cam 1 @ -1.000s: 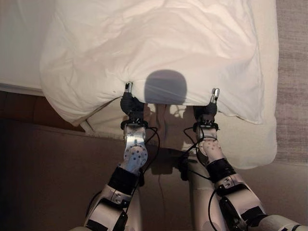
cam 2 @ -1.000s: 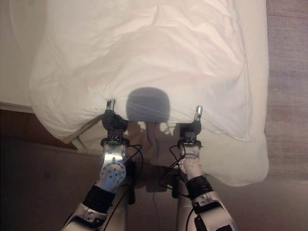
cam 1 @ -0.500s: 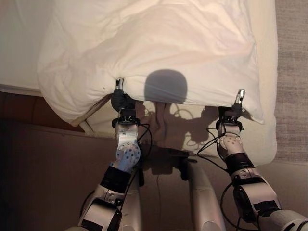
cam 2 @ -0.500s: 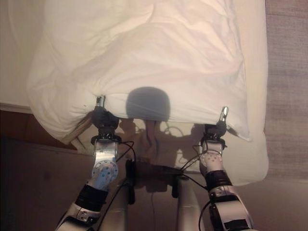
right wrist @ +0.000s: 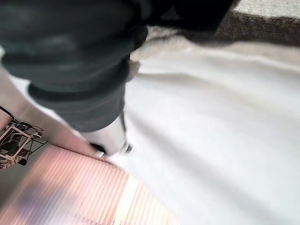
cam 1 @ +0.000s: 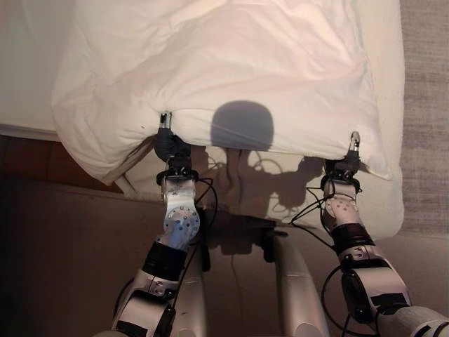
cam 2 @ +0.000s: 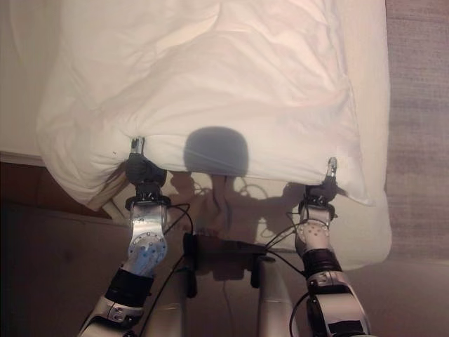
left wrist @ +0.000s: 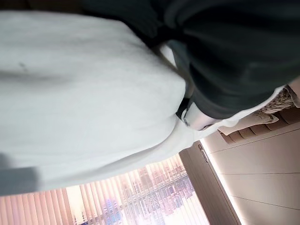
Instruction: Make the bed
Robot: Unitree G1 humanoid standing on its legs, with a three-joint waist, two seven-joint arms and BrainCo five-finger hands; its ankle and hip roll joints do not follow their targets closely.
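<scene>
Left robot hand: up at the duvet's near edge, fingers buried in the cloth, grip can't be told.
Duvet: white, bunched across the bed.
Right robot hand: at the near right corner, fingers hidden too.

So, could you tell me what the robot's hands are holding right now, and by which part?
Only the left hand grips the white duvet by its near edge, toward the left corner; the right hand is still closing by the right corner.
</scene>
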